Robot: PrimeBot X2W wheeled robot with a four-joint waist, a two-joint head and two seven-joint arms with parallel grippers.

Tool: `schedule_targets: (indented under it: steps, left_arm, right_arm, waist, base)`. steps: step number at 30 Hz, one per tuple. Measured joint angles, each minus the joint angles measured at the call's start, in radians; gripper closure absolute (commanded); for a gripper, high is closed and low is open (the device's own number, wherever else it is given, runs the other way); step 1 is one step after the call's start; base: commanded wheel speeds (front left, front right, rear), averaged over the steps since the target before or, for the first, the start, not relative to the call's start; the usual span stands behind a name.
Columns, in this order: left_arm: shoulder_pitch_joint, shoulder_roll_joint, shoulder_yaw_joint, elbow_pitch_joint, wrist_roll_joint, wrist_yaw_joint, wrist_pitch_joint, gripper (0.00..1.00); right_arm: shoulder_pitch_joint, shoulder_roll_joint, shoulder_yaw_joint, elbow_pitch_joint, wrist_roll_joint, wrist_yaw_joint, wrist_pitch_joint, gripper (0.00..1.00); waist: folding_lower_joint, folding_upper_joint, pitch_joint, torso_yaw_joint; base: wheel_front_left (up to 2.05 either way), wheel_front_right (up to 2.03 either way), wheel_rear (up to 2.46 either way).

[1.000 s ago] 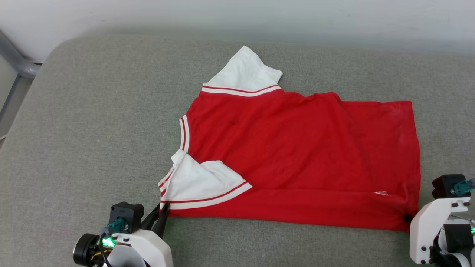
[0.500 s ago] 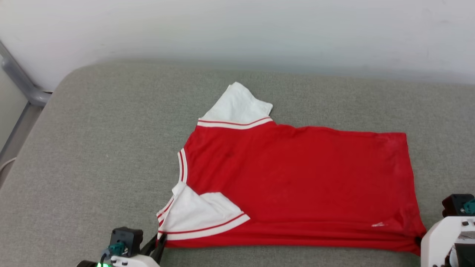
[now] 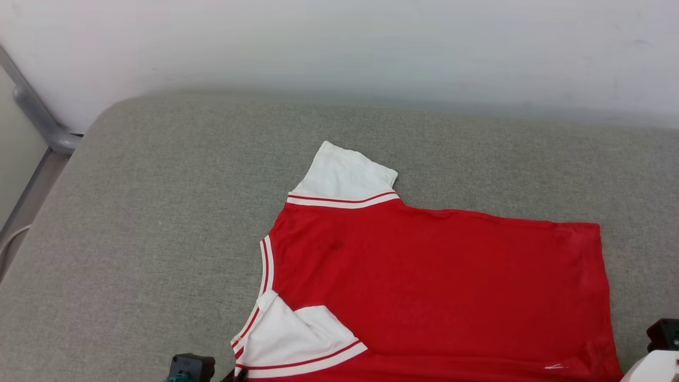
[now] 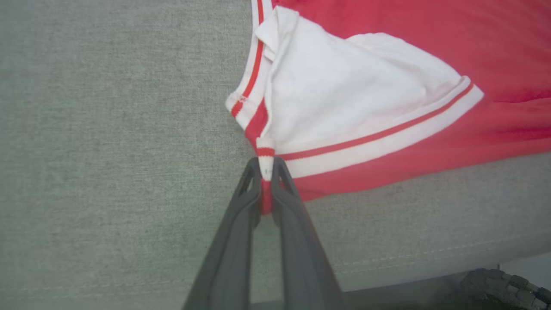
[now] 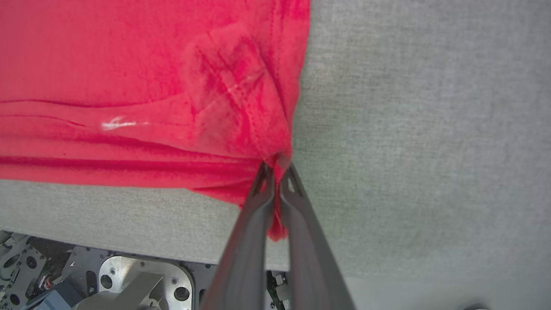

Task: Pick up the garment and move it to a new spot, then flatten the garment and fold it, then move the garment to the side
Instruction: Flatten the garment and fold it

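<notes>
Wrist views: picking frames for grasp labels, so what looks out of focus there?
Left wrist view: left gripper blurred near the lens, red jersey slightly soft. Right wrist view: right gripper blurred low down, jersey stitching sharp.

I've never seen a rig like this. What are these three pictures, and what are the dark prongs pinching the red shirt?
All three come from one two-armed robot at one moment. The wide picture is from a camera on its head, looking down at a grey cushion where a red shirt with white sleeves lies spread out. The other two are from cameras on its wrists, each looking along that arm's gripper: two dark fingers. The left gripper is shut on the striped edge of the near sleeve; the right gripper is shut on a bottom corner of the shirt. So the robot holds the shirt's near edge at both ends.
</notes>
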Motion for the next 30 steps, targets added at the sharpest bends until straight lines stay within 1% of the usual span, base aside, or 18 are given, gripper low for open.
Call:
schedule_targets:
  steps: [5,9,10,11,12,13,18,22,27,30]
  left_arm:
    - [-0.019,-0.019,-0.018,0.049,0.001,-0.017,-0.009,1.0]
    - [-0.032,-0.024,-0.022,0.087,0.005,-0.023,-0.018,1.0]
    - [-0.036,-0.025,-0.023,0.095,0.007,-0.023,-0.019,0.62]
    - [-0.04,-0.026,-0.024,0.1,0.007,-0.025,-0.024,0.19]
    - [-0.042,-0.026,-0.023,0.104,0.008,-0.024,-0.029,0.0]
    - [-0.044,-0.026,-0.021,0.106,0.008,-0.022,-0.037,0.0]
    - [-0.053,-0.024,-0.009,0.098,0.022,-0.013,-0.082,0.0]
    - [-0.074,-0.018,0.012,0.058,0.042,-0.007,-0.159,0.0]
    - [-0.094,-0.013,0.041,-0.004,0.071,0.003,-0.261,0.0]
    - [-0.103,-0.013,0.054,-0.035,0.089,0.012,-0.309,0.0]
  right_arm:
    - [0.0,0.021,0.006,0.017,-0.01,0.0,-0.025,1.0]
    - [-0.008,0.021,0.018,0.048,-0.015,0.0,-0.043,1.0]
    - [-0.009,0.021,0.02,0.054,-0.015,0.0,-0.044,1.0]
    - [-0.01,0.022,0.021,0.059,-0.016,0.0,-0.053,0.99]
    - [-0.012,0.024,0.019,0.063,-0.021,0.0,-0.062,0.47]
    - [-0.017,0.025,0.018,0.066,-0.023,0.0,-0.071,0.0]
    - [-0.039,0.021,0.017,0.054,-0.019,0.0,-0.124,0.0]
    - [-0.067,0.013,0.026,0.013,0.009,-0.001,-0.19,0.0]
    - [-0.099,-0.026,0.077,-0.035,0.049,-0.001,-0.356,0.0]
    - [-0.107,-0.028,0.105,-0.041,0.076,0.0,-0.457,0.0]
  waist:
    - [0.0,0.0,0.013,-0.004]
    - [0.0,0.0,0.016,-0.007]
    - [0.0,0.0,0.014,-0.007]
    - [0.0,0.0,0.012,-0.008]
    - [0.0,0.0,0.009,-0.008]
    - [0.0,0.0,0.006,-0.009]
    - [0.0,0.0,-0.019,-0.013]
    - [0.0,0.0,-0.041,-0.02]
    - [0.0,0.0,-0.06,-0.035]
    - [0.0,0.0,-0.065,-0.044]
  base:
    - [0.0,0.0,0.0]
    - [0.0,0.0,0.0]
    - [0.0,0.0,0.0]
    - [0.0,0.0,0.0]
    - [0.0,0.0,0.0]
    - [0.0,0.0,0.0]
    - [0.0,0.0,0.0]
    - [0.0,0.0,0.0]
    - [0.0,0.0,0.0]
    - [0.0,0.0,0.0]
